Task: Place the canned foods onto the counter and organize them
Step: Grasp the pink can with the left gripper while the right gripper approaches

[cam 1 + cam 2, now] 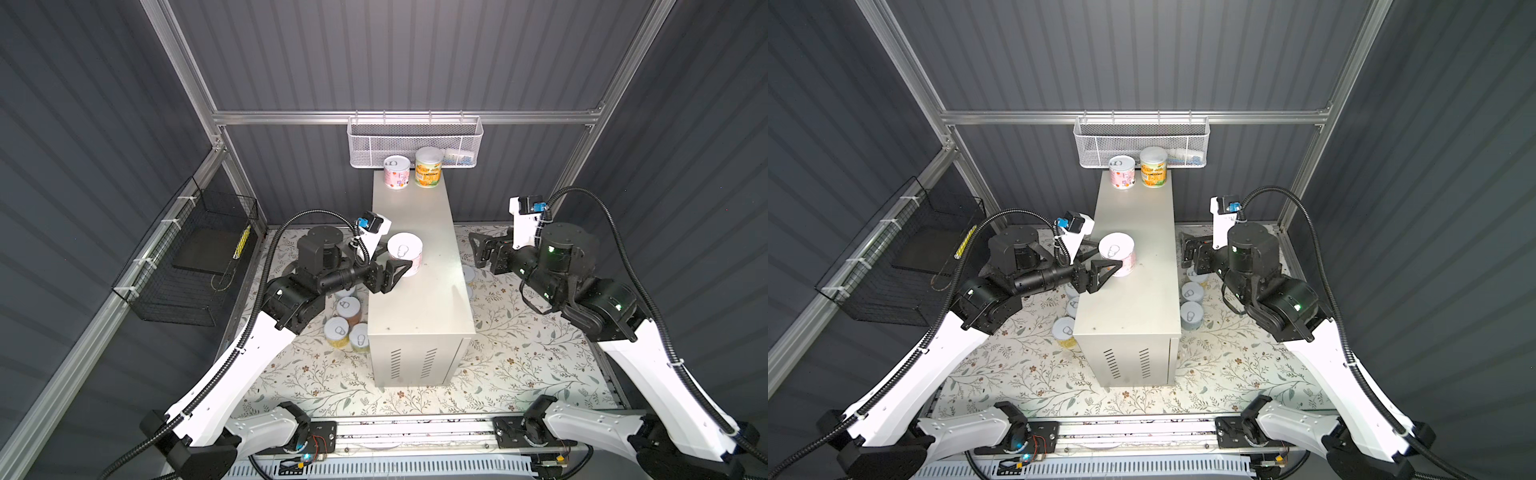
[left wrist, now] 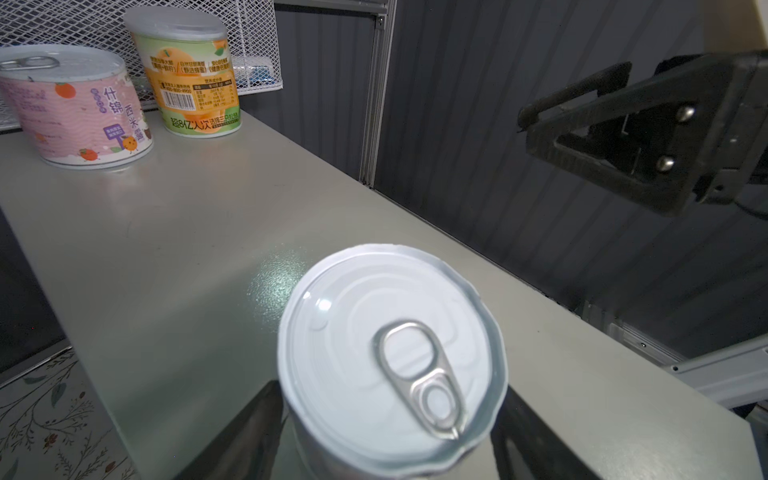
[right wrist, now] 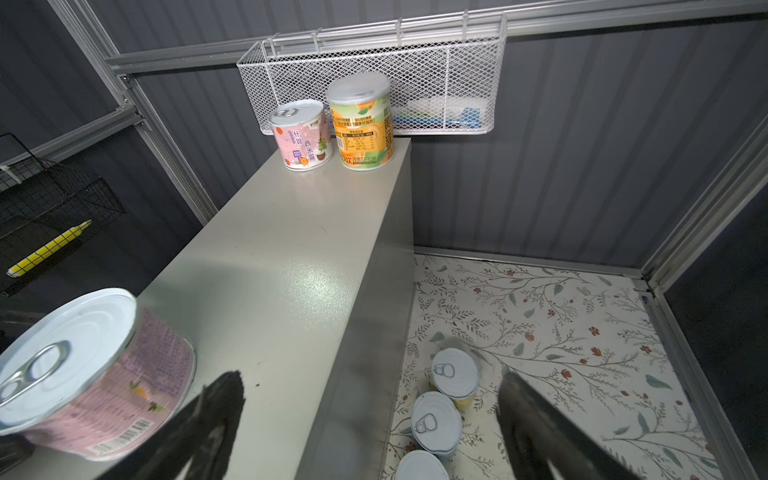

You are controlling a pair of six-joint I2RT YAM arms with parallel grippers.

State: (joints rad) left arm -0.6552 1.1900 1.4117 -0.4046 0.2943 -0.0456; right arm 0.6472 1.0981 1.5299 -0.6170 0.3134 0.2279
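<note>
Bench: the cream-white metal bench [image 1: 419, 299] stood lengthwise on the floral surface [image 1: 519, 353], with vent slits on its near end.
Pink can: a pink can [image 1: 405, 253] was at the bench's left long edge, about midway along, with its pull-tab lid facing up.
Left jaws: the left jaws reached in over that edge, one on each side of the pink can. In the left wrist view they seemed pressed against its wall, though the contact itself was hard to make out.
Right jaws: the right jaws stood wide apart and held nothing. They hung beside the bench's right long edge, above the floral surface.
Far end: a second pink can [image 1: 397, 172] stood toward the far left corner. A taller orange-green can [image 1: 429, 168] stood just beside it, toward the far right corner. Both were upright.
Left of bench: at least four floor cans [image 1: 336, 332] clustered close to the bench's left wall.
Right of bench: three more cans [image 1: 1192, 293] stood in a row along the right wall.
Beyond: a white mesh basket [image 1: 415, 141] hung on the back rail, just past the far end.
</note>
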